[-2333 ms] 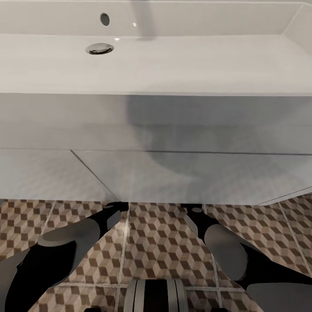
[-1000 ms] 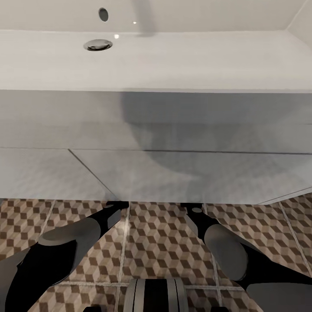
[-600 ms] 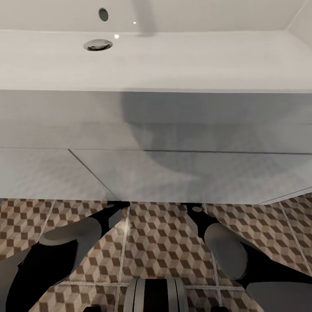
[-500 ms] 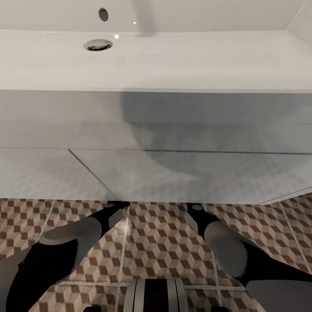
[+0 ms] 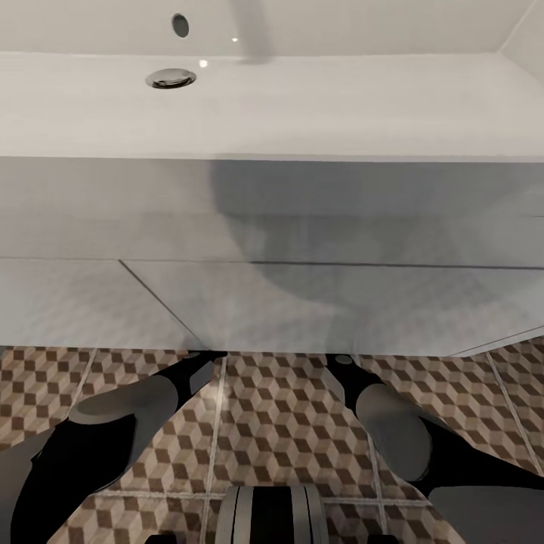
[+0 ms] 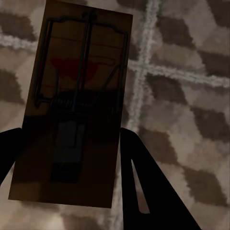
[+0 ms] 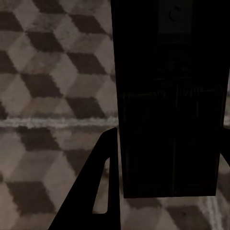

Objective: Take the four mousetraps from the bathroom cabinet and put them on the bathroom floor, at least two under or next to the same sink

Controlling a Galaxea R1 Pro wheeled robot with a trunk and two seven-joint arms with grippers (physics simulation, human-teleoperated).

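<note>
In the left wrist view a brown wooden mousetrap (image 6: 81,72) with dark wire parts and a red mark sits between the two dark fingers of my left gripper (image 6: 72,134), which is shut on it just above the bathroom floor (image 6: 187,96). My right gripper (image 7: 170,132) is likewise shut on a second mousetrap (image 7: 167,72), very dark in shadow. In the head view both forearms reach under the front of the white sink (image 5: 302,106), which hides the hands and traps. The cube-patterned floor (image 5: 279,423) shows below it.
The sink's flat fronts (image 5: 317,302) hang low over my wrists, close above them. A chrome drain (image 5: 171,77) sits in the basin. My base (image 5: 272,514) shows at the near edge, with tiled floor between the left forearm (image 5: 121,415) and right forearm (image 5: 393,423).
The view shifted slightly at first, then held still. Both wrists have crept a little farther under the sink front. The traps stay held.
</note>
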